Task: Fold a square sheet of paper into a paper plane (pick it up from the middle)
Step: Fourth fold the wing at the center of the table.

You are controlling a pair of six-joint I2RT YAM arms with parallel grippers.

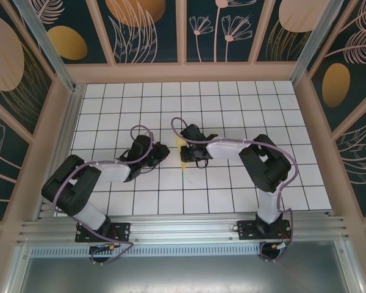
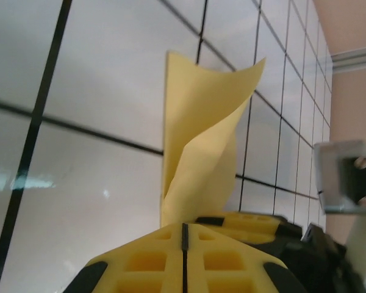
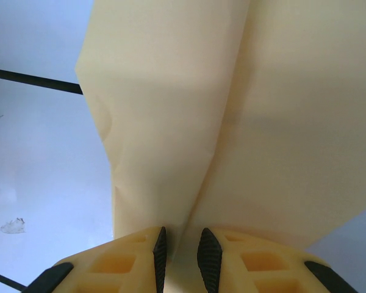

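The pale-yellow sheet of paper (image 1: pixel 183 161) stands off the tiles near the table's middle, folded over on itself with a curled top edge (image 2: pixel 201 140). My right gripper (image 1: pixel 185 149) is part open around its lower fold, and the paper runs down between the black pads (image 3: pixel 180 250). In the left wrist view the right gripper's yellow fingers (image 2: pixel 250 223) sit at the foot of the paper. My left gripper (image 1: pixel 163 152) is just left of the paper, shut with nothing between its fingers (image 2: pixel 183 235). The paper plane is not yet finished.
White tiled tabletop (image 1: pixel 232 110) with black grid lines lies all round. Wooden frame walls with patterned panels (image 1: pixel 183 67) close in the back and sides. An aluminium rail (image 1: pixel 183 229) runs along the near edge by the arm bases.
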